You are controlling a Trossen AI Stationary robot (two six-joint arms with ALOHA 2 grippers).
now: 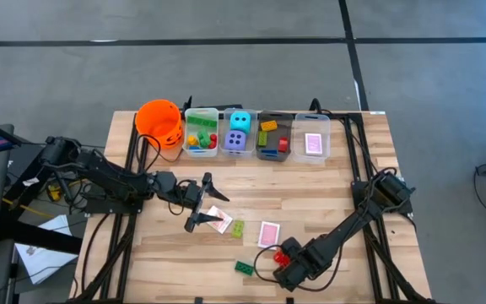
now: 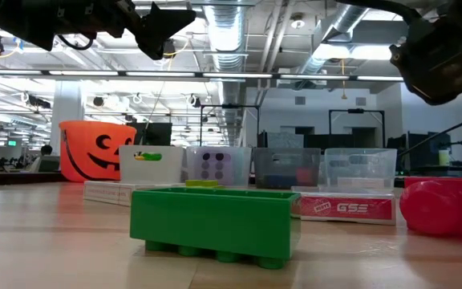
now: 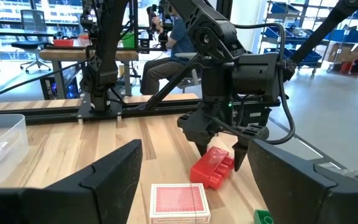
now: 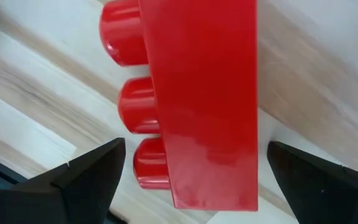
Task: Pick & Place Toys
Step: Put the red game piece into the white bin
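We note the right gripper point(image 1: 287, 256) low over the wooden slatted worktop point(image 1: 327, 190), its jaws spread wide to either side of a red plastic building brick point(image 4: 191, 99) that lies tipped on its side, studs showing; the wrist view leaves a gap between each finger and the brick, so nothing is grasped. We take this red brick as our landmark. Just beside it, toward the bins, lies a pink-backed playing card point(image 1: 268, 233); a dark green plastic brick point(image 1: 245, 268) sits near it on the left arm's side, close to the worktop's front edge. Farther that way we see a small lime-green plastic brick point(image 1: 238, 227) and, touching or just beside it, a second pink-backed card point(image 1: 218, 219). The left gripper point(image 1: 202, 203) hangs above that second card, jaws parted and empty. Well apart from the red brick, along the far edge, stand an orange pumpkin-face plastic bucket point(image 1: 159, 123) and a row of clear rectangular plastic bins point(image 1: 202, 116) holding mixed bricks, a cyan dotted die point(image 1: 240, 121), a purple dotted die point(image 1: 236, 142) and another pink card point(image 1: 313, 143).
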